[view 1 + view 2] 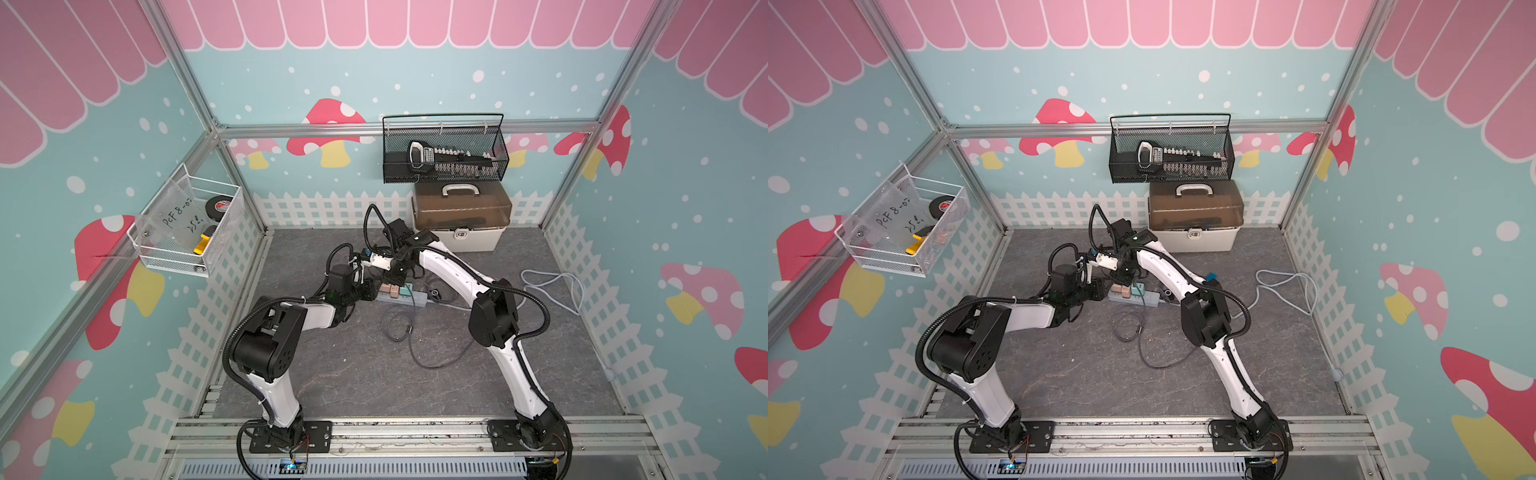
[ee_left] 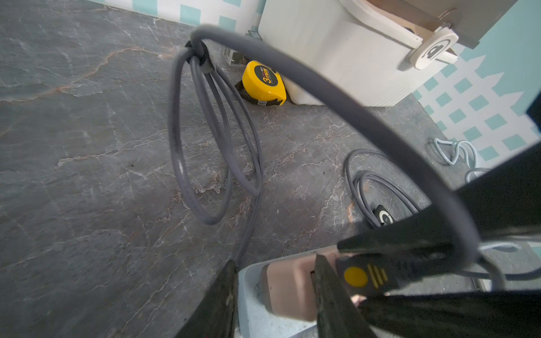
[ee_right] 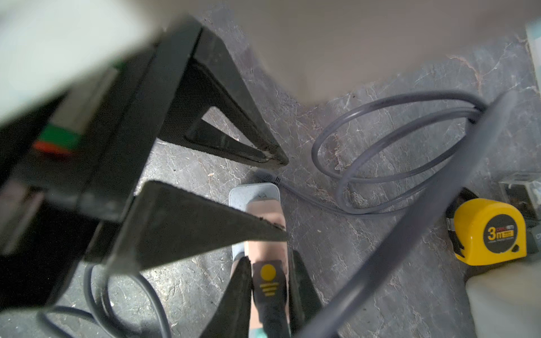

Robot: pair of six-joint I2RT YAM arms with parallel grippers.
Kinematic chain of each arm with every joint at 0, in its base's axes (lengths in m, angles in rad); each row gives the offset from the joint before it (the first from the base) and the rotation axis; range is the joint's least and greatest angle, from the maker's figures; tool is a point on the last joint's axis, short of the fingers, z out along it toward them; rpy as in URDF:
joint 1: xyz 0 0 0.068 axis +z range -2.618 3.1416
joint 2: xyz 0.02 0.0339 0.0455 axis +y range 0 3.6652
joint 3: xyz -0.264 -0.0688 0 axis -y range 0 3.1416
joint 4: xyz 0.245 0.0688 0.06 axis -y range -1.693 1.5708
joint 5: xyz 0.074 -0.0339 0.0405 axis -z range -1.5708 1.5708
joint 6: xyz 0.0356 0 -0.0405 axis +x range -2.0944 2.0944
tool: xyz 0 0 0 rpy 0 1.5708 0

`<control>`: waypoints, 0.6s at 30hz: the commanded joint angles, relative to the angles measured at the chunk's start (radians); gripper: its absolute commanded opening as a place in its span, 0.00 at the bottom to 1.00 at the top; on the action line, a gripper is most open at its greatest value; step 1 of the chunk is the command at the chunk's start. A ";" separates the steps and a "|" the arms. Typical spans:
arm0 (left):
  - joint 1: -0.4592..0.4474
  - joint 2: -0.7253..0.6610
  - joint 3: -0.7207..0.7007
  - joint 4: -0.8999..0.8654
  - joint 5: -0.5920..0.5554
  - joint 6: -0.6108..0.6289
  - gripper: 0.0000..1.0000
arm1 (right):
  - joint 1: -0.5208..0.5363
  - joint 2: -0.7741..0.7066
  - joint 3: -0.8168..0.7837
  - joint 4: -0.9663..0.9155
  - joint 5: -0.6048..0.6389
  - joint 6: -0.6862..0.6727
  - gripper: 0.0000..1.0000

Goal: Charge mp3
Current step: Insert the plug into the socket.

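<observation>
Seating plug (image 3: 269, 281) into strip (image 2: 248, 307), likely — right tool (image 3: 270, 263) clenched on plug, bottom centre; left tool (image 2: 275, 259) straddles strip end to brace it — clamped or not, cannot tell. Seeming mp3 (image 2: 384, 217) on counter (image 2: 87, 175), lower right.

Matt rubbery cable (image 2: 175, 140), glossy plastic tape measure (image 2: 263, 85)

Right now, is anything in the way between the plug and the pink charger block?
Nothing I can see. The right hand holds the plug right against the pink block. One finger of the left hand crosses the block just beside the plug, not between them.
</observation>
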 commanded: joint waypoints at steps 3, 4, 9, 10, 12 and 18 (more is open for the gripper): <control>-0.031 0.028 -0.033 -0.132 0.024 0.042 0.40 | 0.006 0.058 0.031 -0.105 0.034 -0.051 0.20; -0.032 0.030 -0.035 -0.133 0.023 0.039 0.40 | 0.007 0.061 0.036 -0.115 0.030 -0.055 0.19; -0.040 0.041 -0.041 -0.132 0.022 0.036 0.40 | 0.009 0.082 0.044 -0.123 0.012 -0.044 0.09; -0.040 0.044 -0.041 -0.132 0.022 0.035 0.40 | 0.011 0.086 0.051 -0.124 0.012 -0.037 0.07; -0.046 0.048 -0.043 -0.132 0.019 0.034 0.40 | 0.011 0.096 0.065 -0.127 0.003 -0.032 0.03; -0.054 0.055 -0.050 -0.138 0.010 0.029 0.39 | 0.016 0.111 0.083 -0.153 0.013 -0.049 0.00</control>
